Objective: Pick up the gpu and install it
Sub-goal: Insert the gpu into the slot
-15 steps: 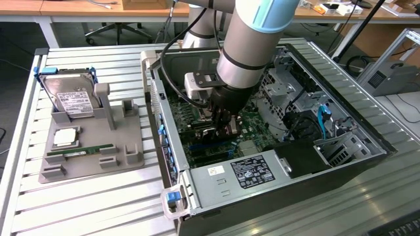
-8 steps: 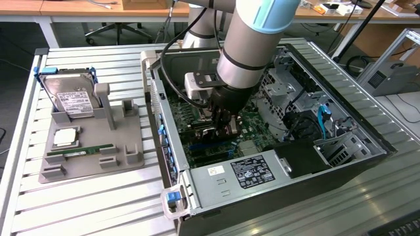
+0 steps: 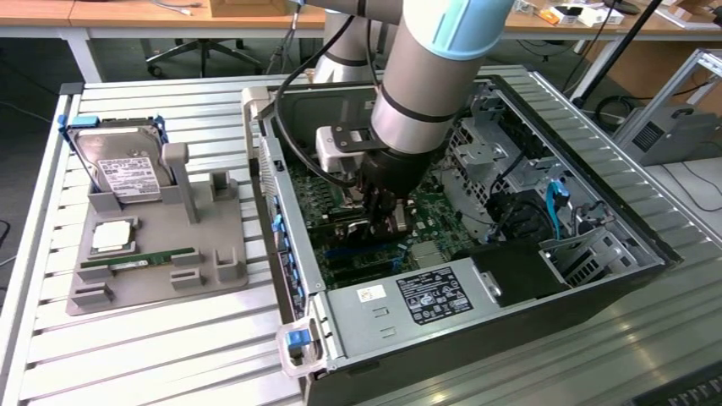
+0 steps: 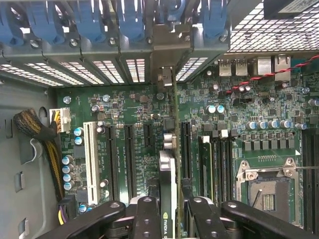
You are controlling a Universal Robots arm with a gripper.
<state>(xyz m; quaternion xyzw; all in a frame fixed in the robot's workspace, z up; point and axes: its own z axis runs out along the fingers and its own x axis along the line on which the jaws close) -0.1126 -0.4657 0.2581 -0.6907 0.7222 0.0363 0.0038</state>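
The gpu [image 4: 168, 164] stands on edge between my fingers, its black cooler with a green logo facing one pad and its green board the other. My gripper [image 4: 172, 221] is shut on it. The card's silver bracket end [image 4: 164, 77] reaches the rear slot openings of the case. Long black expansion slots on the green motherboard [image 4: 124, 124] run parallel to the card on both sides. In the exterior view my gripper [image 3: 381, 216] is deep inside the open computer case [image 3: 373, 334], just over the motherboard, with the gpu [image 3: 370, 228] dark beneath it.
A grey fixture [image 3: 158, 292] on the exterior view's left holds a hard drive [image 3: 124, 173] and a green memory stick [image 3: 147, 256]. The power supply [image 3: 434, 296] and drive cage [image 3: 508, 161] crowd the case. Blue slot latches [image 4: 132, 22] line the rear wall.
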